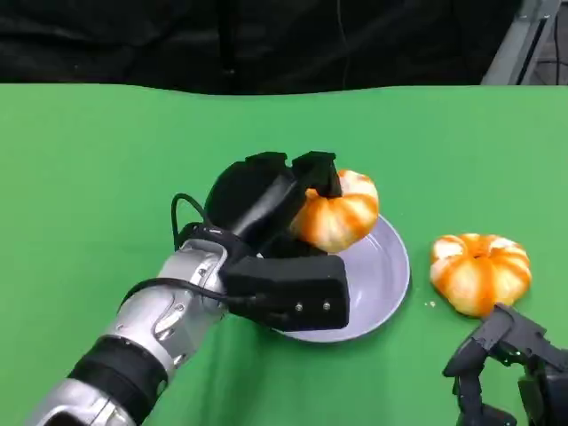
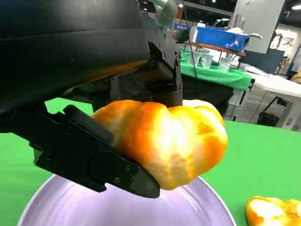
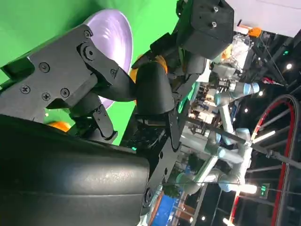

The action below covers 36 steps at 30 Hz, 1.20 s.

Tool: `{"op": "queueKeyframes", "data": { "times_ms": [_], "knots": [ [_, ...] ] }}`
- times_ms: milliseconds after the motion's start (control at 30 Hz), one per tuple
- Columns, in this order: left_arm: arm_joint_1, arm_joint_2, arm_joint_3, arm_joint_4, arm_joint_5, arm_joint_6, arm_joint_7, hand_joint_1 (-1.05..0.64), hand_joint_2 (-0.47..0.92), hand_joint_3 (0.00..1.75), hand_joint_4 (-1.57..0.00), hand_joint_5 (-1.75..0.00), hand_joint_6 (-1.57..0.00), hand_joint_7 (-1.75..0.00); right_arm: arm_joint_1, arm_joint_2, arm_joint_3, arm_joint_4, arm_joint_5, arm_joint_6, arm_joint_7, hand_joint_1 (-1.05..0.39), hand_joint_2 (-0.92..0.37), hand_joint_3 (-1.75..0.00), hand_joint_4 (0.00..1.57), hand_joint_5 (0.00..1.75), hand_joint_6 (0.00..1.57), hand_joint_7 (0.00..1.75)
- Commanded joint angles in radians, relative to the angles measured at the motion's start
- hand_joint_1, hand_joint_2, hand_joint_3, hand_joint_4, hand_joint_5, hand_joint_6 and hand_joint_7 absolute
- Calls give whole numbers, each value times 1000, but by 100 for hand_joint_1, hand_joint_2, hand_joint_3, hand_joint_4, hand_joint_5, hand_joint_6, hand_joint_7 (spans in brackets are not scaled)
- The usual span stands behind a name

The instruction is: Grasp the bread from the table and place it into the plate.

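Note:
My left hand (image 1: 266, 200) grips an orange-and-white, pumpkin-shaped bread (image 1: 339, 211) and holds it just above the far rim of the lilac plate (image 1: 383, 277). In the left wrist view the bread (image 2: 174, 136) sits between black fingers (image 2: 94, 162), a short way above the plate (image 2: 70, 209). A second bread of the same kind (image 1: 479, 271) lies on the green table right of the plate. My right hand (image 1: 510, 359) hangs at the lower right, just in front of that second bread, holding nothing; its fingers (image 3: 117, 84) are closed.
The green table (image 1: 89, 160) stretches wide to the left and behind the plate. Its far edge meets a dark backdrop. The second bread (image 2: 275, 212) also lies past the plate's rim in the left wrist view.

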<state>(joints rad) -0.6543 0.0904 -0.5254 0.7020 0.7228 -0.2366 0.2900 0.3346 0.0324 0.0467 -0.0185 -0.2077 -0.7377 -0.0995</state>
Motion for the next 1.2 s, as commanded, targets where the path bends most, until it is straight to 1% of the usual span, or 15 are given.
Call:
{"op": "queueKeyframes", "data": {
  "times_ms": [33, 133, 267, 300, 333, 367, 433, 500, 533, 567, 600, 700, 900, 1033, 1200],
  "knots": [
    [-25, -12, -39, 117, 22, -26, 7, -2, 86, 19, -66, -171, -68, -153, 10, 8, -1, -22, -9, 7, -19, -13, -50, -123, 84, 175, 75, 153],
    [-31, -21, -44, 158, 19, -31, 9, -4, 87, 18, -63, -174, -61, -164, 11, 12, -1, -24, -16, 11, -27, -13, -49, -124, 85, 175, 76, 152],
    [-24, -12, -50, 180, 30, -39, 20, -8, 90, 14, -55, -175, -61, -156, 19, 13, 1, -37, -20, 28, -28, -13, -49, -126, 84, 175, 76, 152],
    [-19, -8, -52, 177, 33, -30, 10, -12, 91, 11, -59, -140, -69, -123, 22, 14, 3, -44, -19, 34, -27, -13, -49, -125, 84, 175, 76, 152],
    [-16, -5, -53, 174, 35, -22, 2, -22, 92, 11, -66, -76, -82, -64, 25, 14, 4, -50, -18, 39, -26, -13, -49, -125, 84, 175, 76, 152],
    [-14, -3, -55, 172, 36, -17, -2, -26, 92, 11, -75, -39, -92, -31, 26, 14, 5, -54, -17, 42, -25, -12, -49, -125, 84, 175, 76, 152],
    [-8, 4, -60, 162, 40, -10, -11, -29, 92, 11, -80, -20, -97, -13, 31, 13, 7, -61, -14, 49, -24, -12, -49, -125, 84, 175, 76, 152],
    [2, 13, -64, 148, 43, -1, -25, -69, 92, 25, -44, -5, -69, -4, 37, 13, 8, -69, -9, 59, -22, -13, -51, -122, 83, 175, 76, 152],
    [5, 16, -65, 143, 43, 3, -30, -79, 92, 30, -32, -2, -61, -1, 38, 14, 9, -72, -6, 62, -22, -13, -51, -121, 83, 175, 76, 152],
    [9, 22, -70, 133, 50, 11, -36, -81, 92, 32, -29, -1, -59, -1, 35, 11, 9, -68, -4, 58, -21, -13, -51, -120, 83, 175, 76, 151],
    [13, 27, -74, 125, 55, 18, -40, -91, 92, 43, -14, -1, -48, -1, 33, 9, 9, -64, -3, 55, -20, -13, -52, -120, 83, 175, 76, 151],
    [24, 42, -84, 101, 73, 35, -41, -100, 92, 58, -2, 0, -34, 0, 34, 9, 10, -65, -6, 57, -21, -13, -52, -120, 83, 175, 76, 151],
    [46, 73, -68, 7, 52, 55, -136, -105, 92, 72, 0, 0, -9, 0, 26, 4, 7, -50, 0, 42, -21, -13, -50, -123, 84, 175, 76, 152],
    [72, 95, -44, -88, 33, 60, -181, -105, 92, 74, 0, 0, -5, 0, 23, -1, 4, -47, 1, 39, -19, -14, -50, -123, 84, 175, 76, 151],
    [90, 107, -34, -140, 28, 63, -191, -105, 92, 71, 0, 0, -8, -1, 19, -6, 2, -39, -3, 28, -21, -13, -50, -124, 84, 175, 76, 151]
  ]
}}
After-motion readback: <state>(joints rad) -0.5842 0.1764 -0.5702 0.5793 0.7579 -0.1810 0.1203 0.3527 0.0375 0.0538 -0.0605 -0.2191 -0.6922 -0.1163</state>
